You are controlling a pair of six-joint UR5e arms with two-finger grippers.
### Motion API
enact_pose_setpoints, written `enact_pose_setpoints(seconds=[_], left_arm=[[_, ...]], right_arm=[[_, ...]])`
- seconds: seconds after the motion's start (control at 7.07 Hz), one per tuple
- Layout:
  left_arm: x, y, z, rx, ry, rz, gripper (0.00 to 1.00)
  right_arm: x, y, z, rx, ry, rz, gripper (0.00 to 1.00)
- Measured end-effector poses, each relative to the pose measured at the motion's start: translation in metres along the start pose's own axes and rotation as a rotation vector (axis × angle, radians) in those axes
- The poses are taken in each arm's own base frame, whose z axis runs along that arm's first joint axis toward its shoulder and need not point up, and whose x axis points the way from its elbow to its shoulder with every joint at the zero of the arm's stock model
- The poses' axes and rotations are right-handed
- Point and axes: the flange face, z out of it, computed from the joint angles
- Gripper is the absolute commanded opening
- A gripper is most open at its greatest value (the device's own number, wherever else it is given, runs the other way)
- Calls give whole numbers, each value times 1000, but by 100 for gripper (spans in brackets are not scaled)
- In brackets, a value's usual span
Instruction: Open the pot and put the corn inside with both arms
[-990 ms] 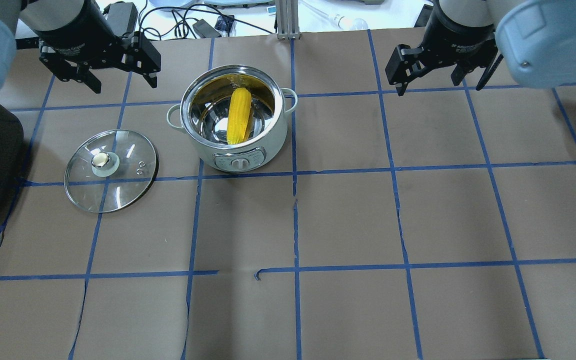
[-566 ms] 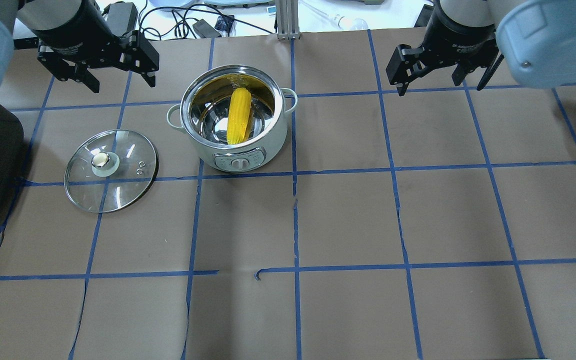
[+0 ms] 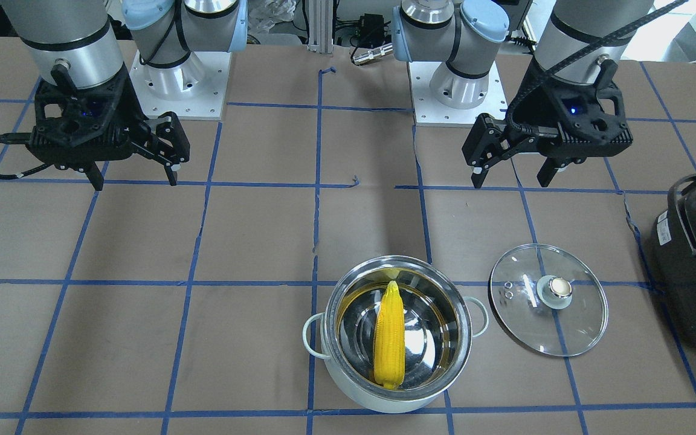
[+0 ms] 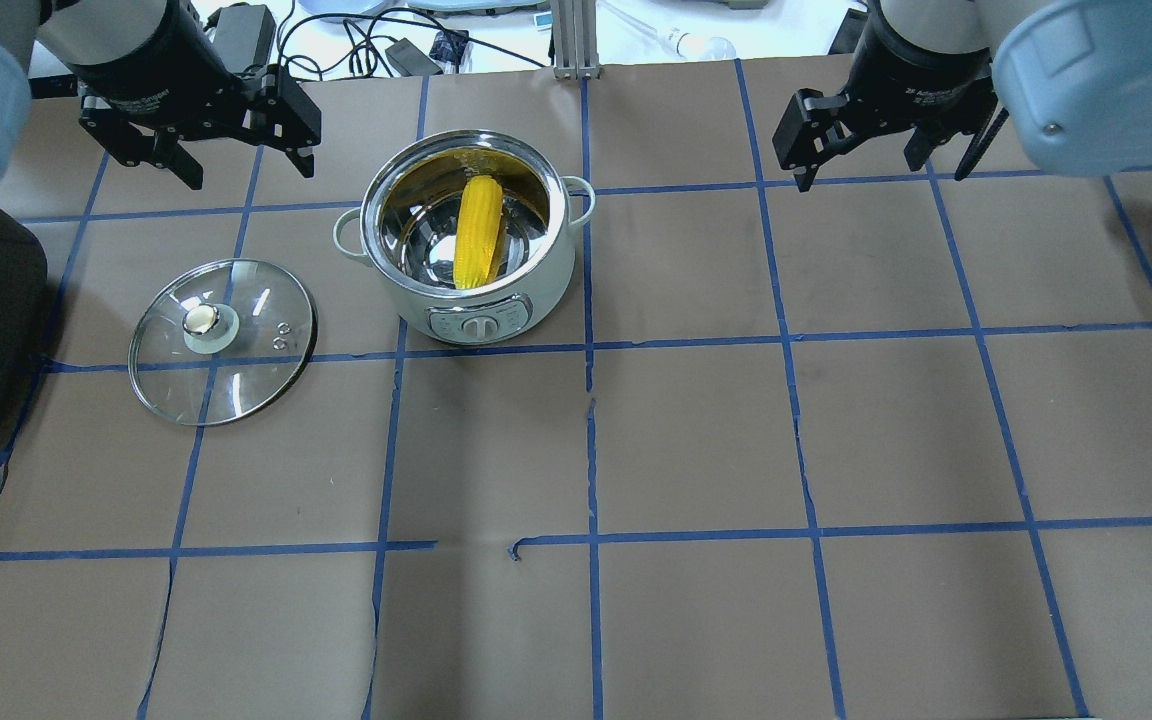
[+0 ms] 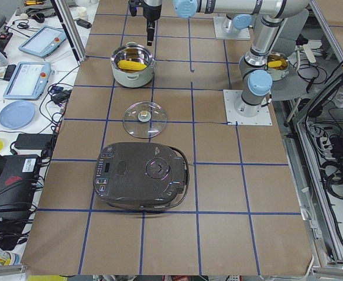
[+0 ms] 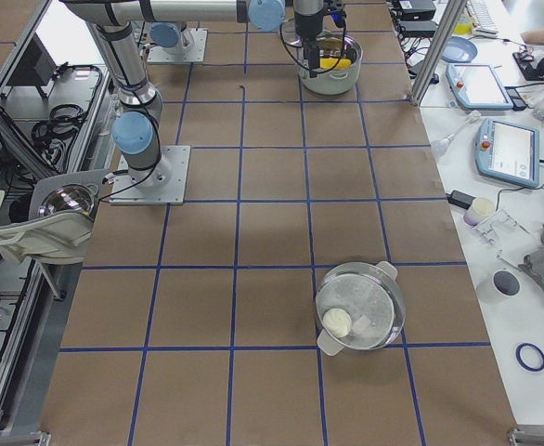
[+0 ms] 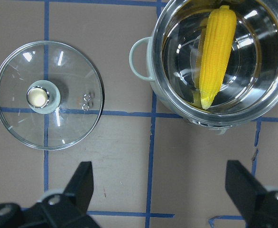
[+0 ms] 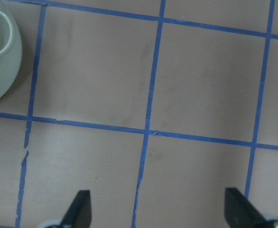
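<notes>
Both tools hang spread and empty, left tool point(image 4: 248, 168) and right tool point(image 4: 882, 176), with corn point(image 4: 479, 232) in the uncovered pot point(image 4: 476, 310) between them and lid point(image 4: 222, 341) flat on worktop point(image 4: 696, 450) nearer left tool.

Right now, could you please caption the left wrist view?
Open pot holding the corn, lid resting beside it.

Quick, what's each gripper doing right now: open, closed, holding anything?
Left gripper: open, fingers spread wide, holding nothing.
Right gripper: open, fingers spread wide, holding nothing.
</notes>
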Motion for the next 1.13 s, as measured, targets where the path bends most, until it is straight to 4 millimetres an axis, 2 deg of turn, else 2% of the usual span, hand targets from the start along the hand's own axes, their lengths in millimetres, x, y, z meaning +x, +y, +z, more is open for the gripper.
enact_pose_setpoints(seconds=[0.28, 1.13], left_arm=[[1, 1, 2, -4, 1, 1, 100], [-1, 2, 2, -5, 1, -2, 100]], right_arm=[[6, 2, 3, -26, -31, 21, 100], [6, 7, 1, -43, -44, 26, 100]])
